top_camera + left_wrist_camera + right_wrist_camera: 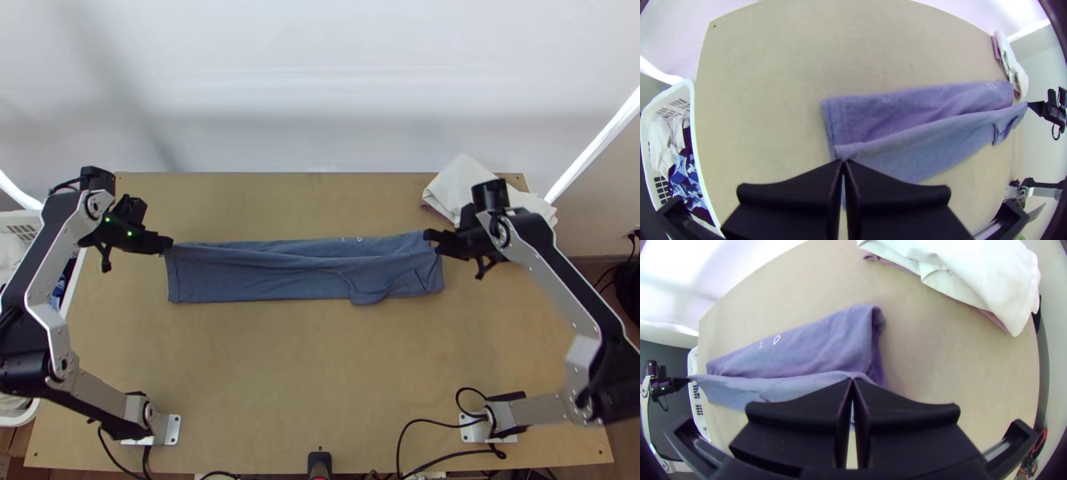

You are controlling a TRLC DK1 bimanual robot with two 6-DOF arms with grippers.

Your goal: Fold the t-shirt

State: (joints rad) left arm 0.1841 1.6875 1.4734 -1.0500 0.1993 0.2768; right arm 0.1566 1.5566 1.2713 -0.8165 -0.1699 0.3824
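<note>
T-shirt (232, 280) stretches, a narrow layered strip, between my left gripper (170, 242) and right gripper (429, 235), closed fingers pinching its raised edge; I judge lengthwise folding well along, shortening left.

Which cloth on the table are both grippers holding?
The long blue-grey t-shirt, pinched by the left gripper and the right gripper near its ends; the white cloth and mauve cloth at far right lie unheld.

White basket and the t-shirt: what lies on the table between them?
Bare wooden table lies between the basket and t-shirt, in the left wrist view.
</note>
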